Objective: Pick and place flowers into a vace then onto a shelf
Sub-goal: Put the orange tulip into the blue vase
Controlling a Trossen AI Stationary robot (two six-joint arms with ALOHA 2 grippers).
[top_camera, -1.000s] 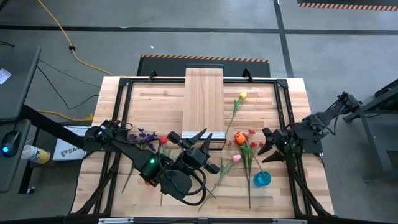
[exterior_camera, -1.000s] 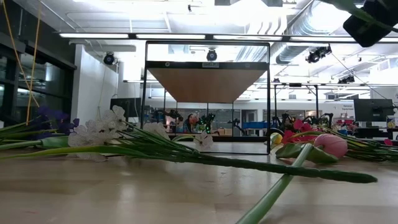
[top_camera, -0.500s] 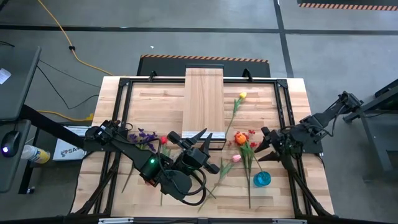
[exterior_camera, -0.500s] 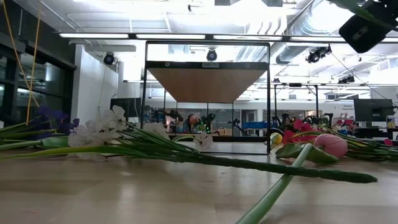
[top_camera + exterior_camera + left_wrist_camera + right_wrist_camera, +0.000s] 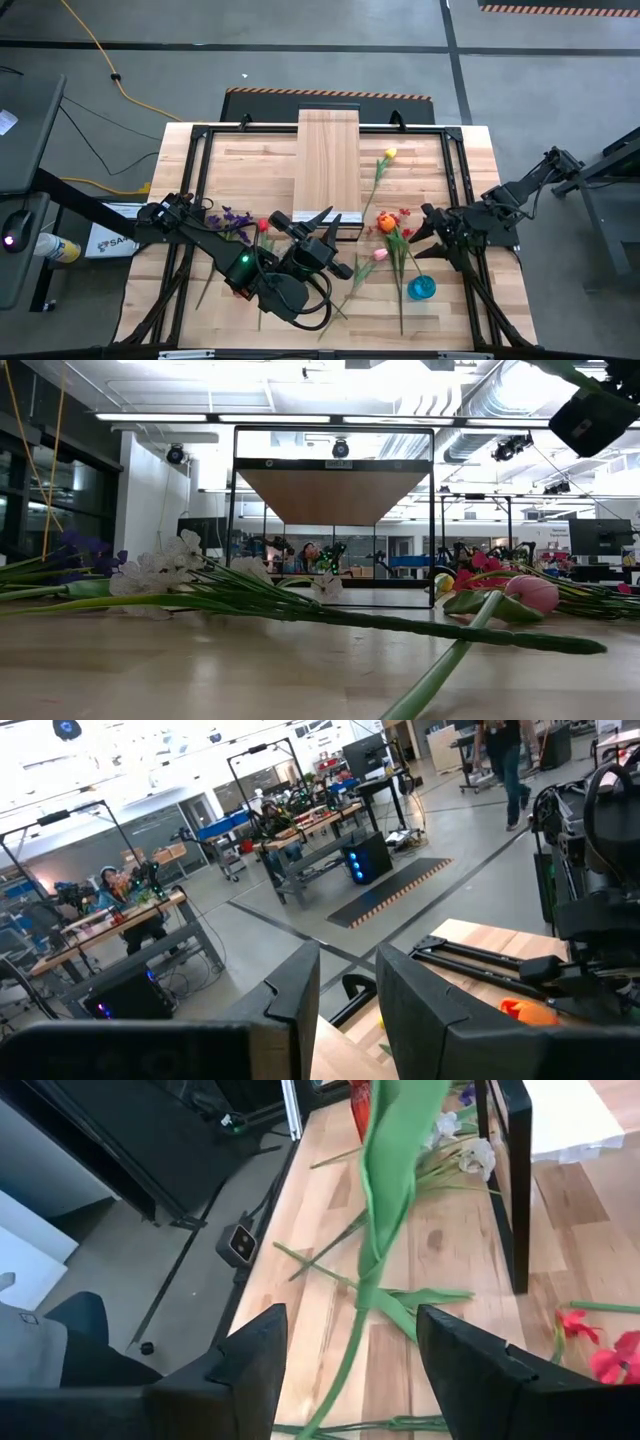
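Right gripper (image 5: 428, 233): parted, stem (image 5: 375, 1230) loose between fingers; may be dropped beside vase (image 5: 421, 288).
Left gripper (image 5: 322, 232): narrowly parted, nothing held.

We see 2 arms built of dark, almost black links with blocky joint housings, each ending in a gripper with 2 flat, angular black fingers; the left gripper (image 5: 322, 228) shows its fingers as broad matte slabs with bevelled edges (image 5: 285, 1010), and the right gripper (image 5: 429, 235) has the same wedge-shaped pair (image 5: 250, 1370). On the left arm we make out a small green light near the wrist housing, with thin black cable looped beside it. The right arm carries black cabling along its upper links, and its joints look ribbed and boxy from above.
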